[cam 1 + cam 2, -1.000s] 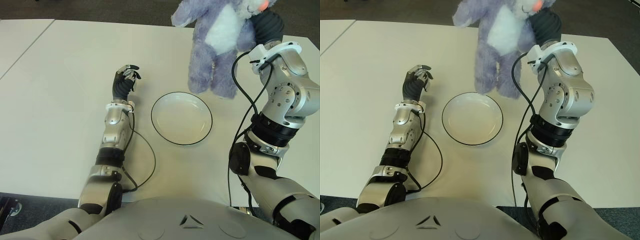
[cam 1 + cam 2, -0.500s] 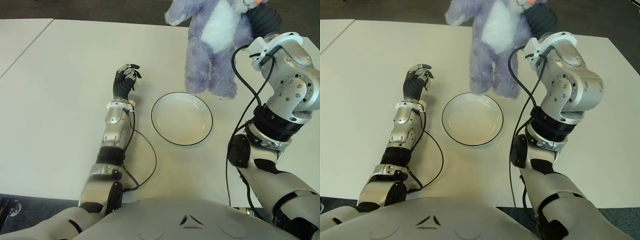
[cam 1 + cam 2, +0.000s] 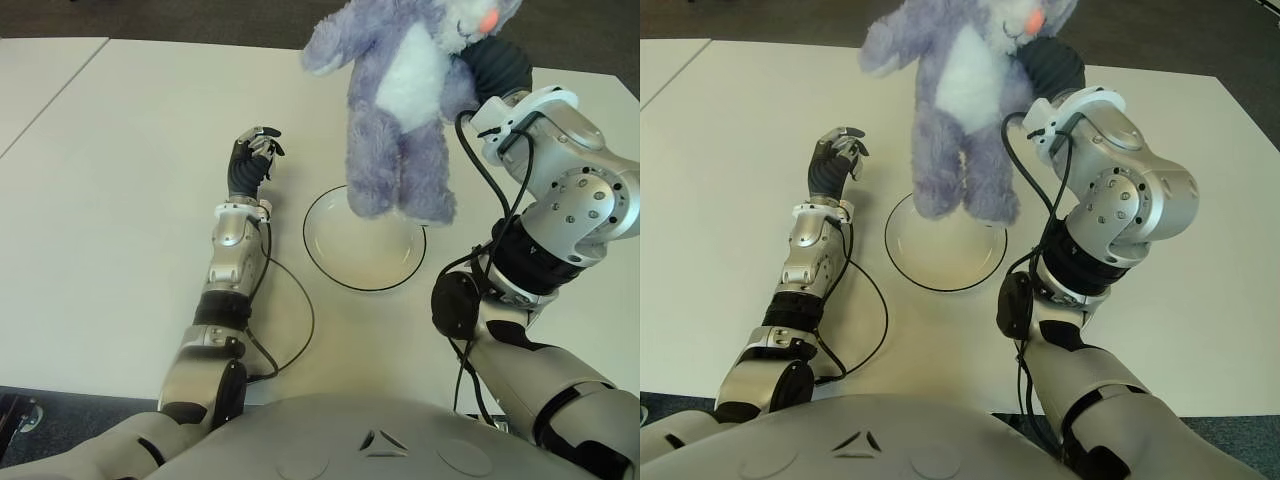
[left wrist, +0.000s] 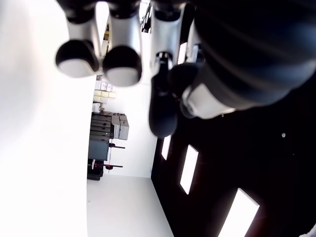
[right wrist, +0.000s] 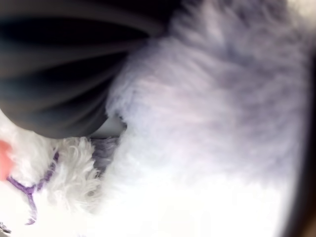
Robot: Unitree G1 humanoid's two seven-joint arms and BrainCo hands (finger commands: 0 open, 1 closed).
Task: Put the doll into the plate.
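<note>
Doll (image 3: 405, 110) hangs gripped by right robot hand (image 3: 497, 66) over plate's (image 3: 330, 262) twelve o'clock rim; left robot hand (image 3: 250, 165), curled and empty, at nine o'clock.

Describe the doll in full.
The doll is a plush animal of shaggy lavender fur with a white belly and an orange-pink nose. It hangs upright, legs dangling, feet showing over the far rim of the plate, one arm stretched outward. The right hand grips it near the head.

Purple-and-white doll (image 3: 405, 110), black-rimmed white plate (image 3: 330, 262)
</note>
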